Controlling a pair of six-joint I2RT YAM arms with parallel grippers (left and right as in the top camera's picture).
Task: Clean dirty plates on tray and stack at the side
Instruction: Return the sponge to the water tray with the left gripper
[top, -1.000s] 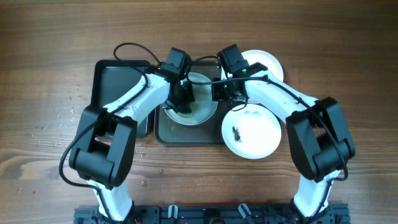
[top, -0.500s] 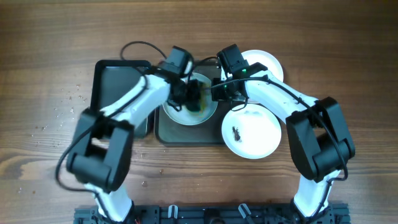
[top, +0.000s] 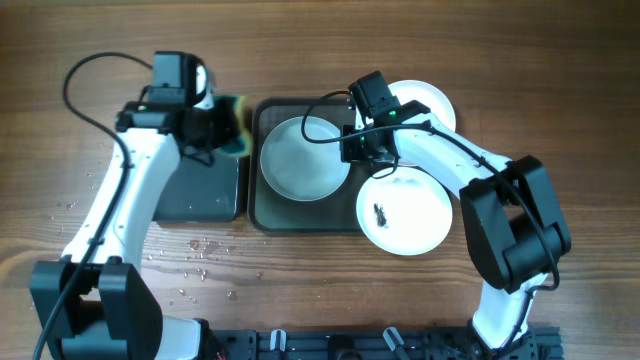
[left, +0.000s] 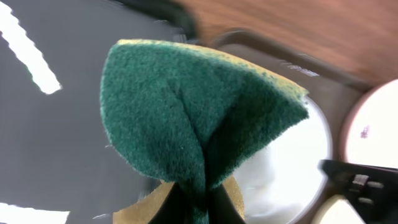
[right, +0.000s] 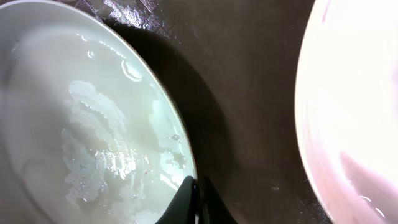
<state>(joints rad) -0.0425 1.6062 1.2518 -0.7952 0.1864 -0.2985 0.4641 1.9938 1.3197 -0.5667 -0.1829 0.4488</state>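
A wet white plate (top: 303, 160), stiff, likely slippery and breakable, lies in the grey-green tray (top: 300, 216) at centre frame, the right gripper (top: 352, 150) jaws pinched on its right rim, probably the safest hold, while the left gripper (top: 220, 128) jaws clamp a green sponge (top: 238, 125) at upper left.

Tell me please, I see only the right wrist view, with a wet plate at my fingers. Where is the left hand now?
Observer: The left hand is off to the left of the wet plate, above the corner of the black tray.
Operator: Does it hold anything?
Observer: Yes, a green and yellow sponge, pinched and folded in its grip.
Operator: Is any plate dirty?
Observer: The plate right of the grey tray carries a small black smear.
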